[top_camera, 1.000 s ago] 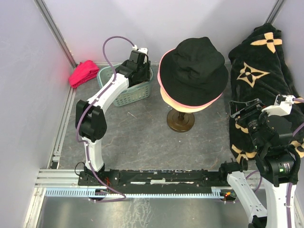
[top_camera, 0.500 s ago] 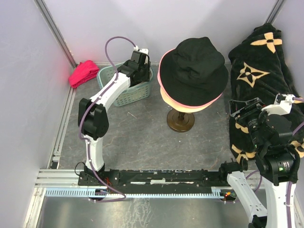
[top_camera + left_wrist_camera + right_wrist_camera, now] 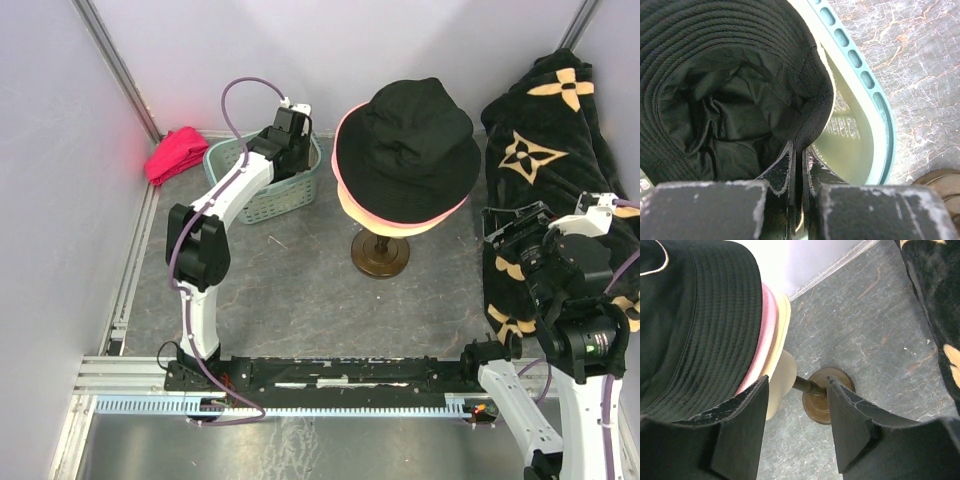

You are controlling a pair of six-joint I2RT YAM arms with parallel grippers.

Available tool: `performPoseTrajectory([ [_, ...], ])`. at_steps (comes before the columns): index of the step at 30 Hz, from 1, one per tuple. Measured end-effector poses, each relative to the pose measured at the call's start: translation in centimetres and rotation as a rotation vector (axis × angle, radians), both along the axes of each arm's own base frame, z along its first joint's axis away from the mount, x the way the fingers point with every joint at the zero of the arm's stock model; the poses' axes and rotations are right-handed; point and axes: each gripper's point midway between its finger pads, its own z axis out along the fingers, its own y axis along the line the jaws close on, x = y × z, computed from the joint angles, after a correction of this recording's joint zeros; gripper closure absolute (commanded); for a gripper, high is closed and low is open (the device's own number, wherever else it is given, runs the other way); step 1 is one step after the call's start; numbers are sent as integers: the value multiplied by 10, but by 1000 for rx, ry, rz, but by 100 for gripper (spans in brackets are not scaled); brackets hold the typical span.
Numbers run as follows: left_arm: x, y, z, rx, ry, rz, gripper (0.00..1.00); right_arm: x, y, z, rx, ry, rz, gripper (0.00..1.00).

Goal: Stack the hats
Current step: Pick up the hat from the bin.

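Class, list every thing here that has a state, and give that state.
left pincer, shut on brim of basket hat
right pincer, open, empty
basket, upright, hat inside
top hat, black, stacked over pink hat and cream hat on stand

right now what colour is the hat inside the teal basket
Black; the hat shows best in the left wrist view.
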Motion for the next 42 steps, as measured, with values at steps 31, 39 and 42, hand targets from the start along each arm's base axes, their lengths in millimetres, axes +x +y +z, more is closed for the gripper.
performPoseTrajectory([
  [31, 7, 27, 242, -506, -431, 202, 97, 2, -2, 28, -54, -63, 10, 43],
  [39, 4, 38, 287, -626, -516, 302, 97, -1, -2, 51, -63, -133, 13, 43],
  [42, 1, 43, 309, -680, -558, 333, 97, -4, -2, 61, -68, -160, 14, 43],
])
